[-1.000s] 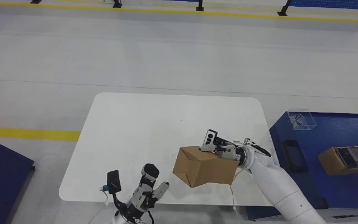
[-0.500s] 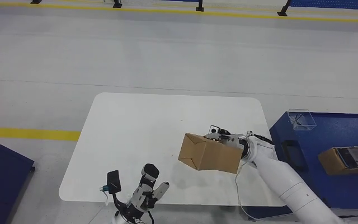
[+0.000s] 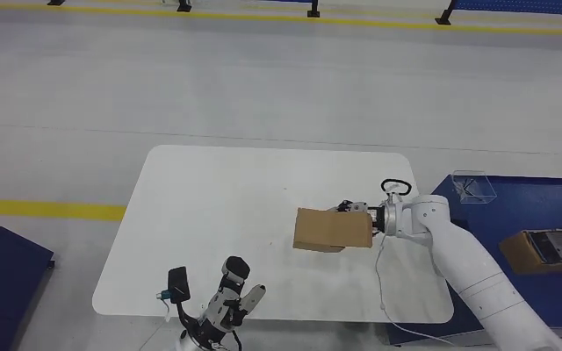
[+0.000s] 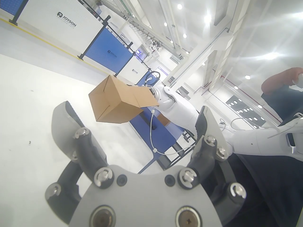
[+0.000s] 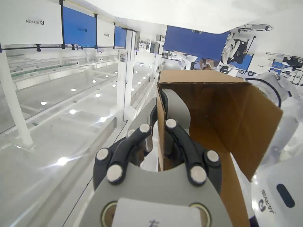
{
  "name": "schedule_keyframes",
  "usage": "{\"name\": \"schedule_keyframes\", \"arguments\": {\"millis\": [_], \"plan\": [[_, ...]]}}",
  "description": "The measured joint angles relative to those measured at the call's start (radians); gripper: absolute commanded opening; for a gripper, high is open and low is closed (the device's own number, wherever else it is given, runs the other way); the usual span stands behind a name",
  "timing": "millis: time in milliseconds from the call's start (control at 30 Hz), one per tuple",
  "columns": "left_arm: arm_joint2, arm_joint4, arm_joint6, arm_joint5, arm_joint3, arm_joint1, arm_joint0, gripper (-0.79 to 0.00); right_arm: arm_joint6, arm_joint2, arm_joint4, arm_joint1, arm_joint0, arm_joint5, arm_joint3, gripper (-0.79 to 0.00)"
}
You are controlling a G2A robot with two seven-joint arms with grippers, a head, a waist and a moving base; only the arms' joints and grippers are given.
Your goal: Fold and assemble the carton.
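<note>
Right wrist view: our right gripper (image 5: 159, 109) pinches one carton (image 5: 213, 109) wall.
We judge the cardboard light and stiff but easily creased. It hangs over the surface (image 3: 219, 219), best held at wall edges. Our left gripper (image 4: 133, 113) stands spread.

The carton (image 3: 329, 231) is plain brown cardboard. The table (image 3: 219, 202) is white. The left gripper (image 4: 135, 112) and right gripper (image 5: 161, 109) have black fingers on grey plates. The cart (image 3: 500, 219) is blue, the floor stripe (image 3: 53, 210) yellow
</note>
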Motion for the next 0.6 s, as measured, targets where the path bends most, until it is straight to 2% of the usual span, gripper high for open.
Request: {"name": "schedule_keyframes", "arguments": {"millis": [100, 167, 600], "plan": [[0.000, 0.000, 0.000, 0.000, 0.000, 0.000, 0.000, 0.000, 0.145, 0.000, -0.101, 0.000, 0.000, 0.000, 0.000, -0.785], [0.000, 0.000, 0.000, 0.000, 0.000, 0.000, 0.000, 0.000, 0.185, 0.000, -0.103, 0.000, 0.000, 0.000, 0.000, -0.785], [0.000, 0.000, 0.000, 0.000, 0.000, 0.000, 0.000, 0.000, 0.180, 0.013, -0.100, 0.000, -0.004, -0.024, -0.024, -0.785]]}}
